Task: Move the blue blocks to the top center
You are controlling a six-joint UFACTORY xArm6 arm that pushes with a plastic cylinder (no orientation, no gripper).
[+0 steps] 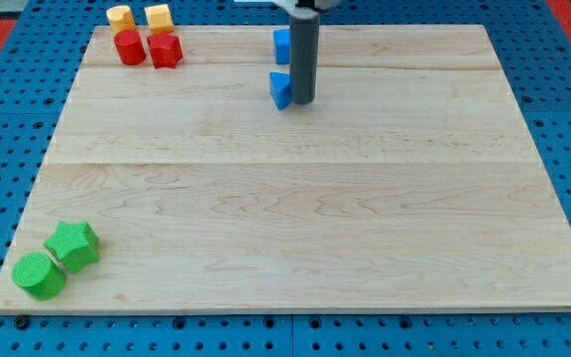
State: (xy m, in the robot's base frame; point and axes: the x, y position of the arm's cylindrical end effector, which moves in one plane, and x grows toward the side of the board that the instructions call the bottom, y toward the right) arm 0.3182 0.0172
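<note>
Two blue blocks lie near the top centre of the wooden board (pixel 305 218). One blue block (pixel 281 45) sits close to the top edge, partly hidden by the rod. The other blue block (pixel 281 89), wedge-like in shape, lies just below it. My tip (pixel 302 102) rests on the board right beside the lower blue block, on its right side, touching or nearly touching it. The dark rod rises straight up from there and covers the right part of both blue blocks.
At the top left are two yellow blocks (pixel 121 17) (pixel 159 17), with a red cylinder (pixel 130 48) and a red block (pixel 166 50) below them. At the bottom left are a green star-like block (pixel 73 246) and a green cylinder (pixel 39 275).
</note>
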